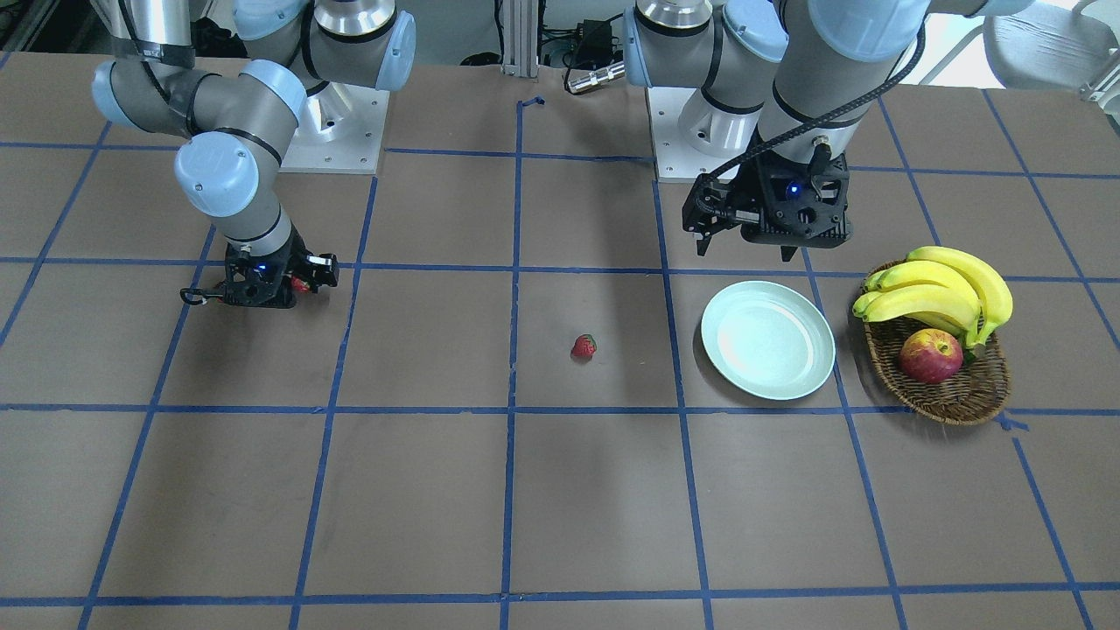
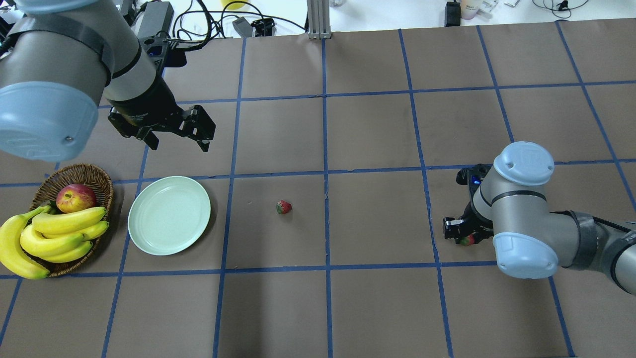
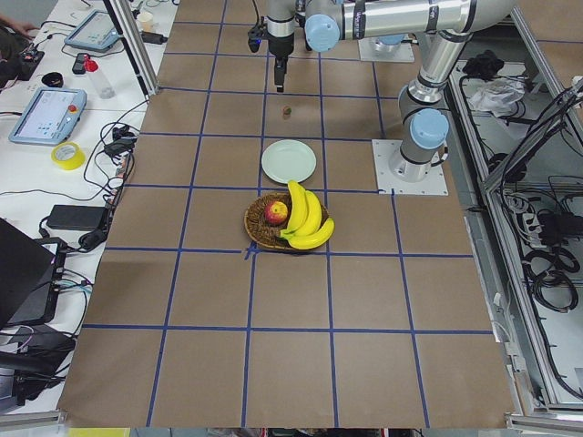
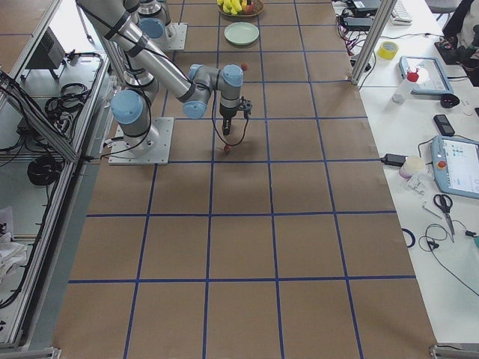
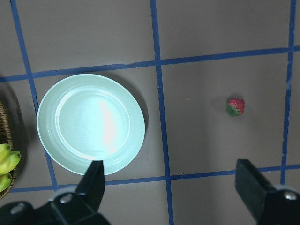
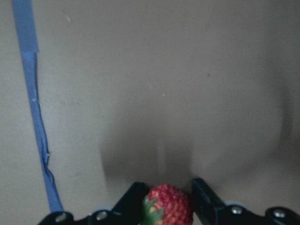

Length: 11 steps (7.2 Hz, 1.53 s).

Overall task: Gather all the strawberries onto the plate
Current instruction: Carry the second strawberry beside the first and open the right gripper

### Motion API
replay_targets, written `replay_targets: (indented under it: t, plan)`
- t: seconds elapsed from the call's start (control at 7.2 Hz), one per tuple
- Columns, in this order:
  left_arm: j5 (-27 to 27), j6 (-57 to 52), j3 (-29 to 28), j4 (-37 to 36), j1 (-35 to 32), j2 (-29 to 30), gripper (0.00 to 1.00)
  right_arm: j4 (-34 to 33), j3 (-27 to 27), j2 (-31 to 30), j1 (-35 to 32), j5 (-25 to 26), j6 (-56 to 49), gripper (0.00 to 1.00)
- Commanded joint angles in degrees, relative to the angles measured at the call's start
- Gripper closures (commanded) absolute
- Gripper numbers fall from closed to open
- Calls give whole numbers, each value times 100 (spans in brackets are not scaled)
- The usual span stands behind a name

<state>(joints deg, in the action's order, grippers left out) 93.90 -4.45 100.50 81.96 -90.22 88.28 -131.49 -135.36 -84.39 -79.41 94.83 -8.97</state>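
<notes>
You will find the plate point(image 2: 169, 215) lying flat on the table point(image 2: 377, 308), pale mint-green, with glare across its centre in the left wrist view. Just beside the plate, on its side toward the robot's left, stands the basket point(image 2: 94, 174), which holds the bananas point(image 2: 59, 233) and the apple point(image 2: 75, 197). The basket and the plate are close, but their rims do not touch. The first strawberry point(image 2: 283, 207) lies on the bare table on the plate's other side, toward the robot's right, clearly apart from the rim, with a blue tape line between the two. The second strawberry point(image 6: 168, 206) is much farther from the plate in that same direction, well beyond the first. You will note that the right gripper point(image 6: 167, 187) is still closing on it, one black finger on each side of the berry and its green cap showing at the lower left. That gripper sits low over the table, and you cannot tell from these views whether the berry touches the surface. The left gripper point(image 2: 179, 144) hangs raised near the plate with its two fingers spread wide apart. Its wrist camera looks straight down on the plate, with the first strawberry off to one side.
</notes>
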Motion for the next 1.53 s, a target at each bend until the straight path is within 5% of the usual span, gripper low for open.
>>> replay_targets:
  t: [0.0, 0.42, 0.69, 0.97, 1.39]
  plan:
    - [393, 5, 179, -301, 56, 144, 0, 491, 385, -7, -65, 71, 97, 59]
    - [595, -92, -223, -312, 48, 206, 0, 1256, 1491, 316, -941, -509, 1077, 59]
    - [699, 14, -84, -321, 4, 260, 0, 1091, 2185, 825, -2064, -1244, 2919, 58]
    - [622, 14, -171, -373, 4, 120, 0, 618, 2802, 1414, -2980, -1274, 4319, 57]
    - [395, 452, -180, -444, -5, 277, 0, -68, 3085, 1995, -3449, -1678, 5299, 48]
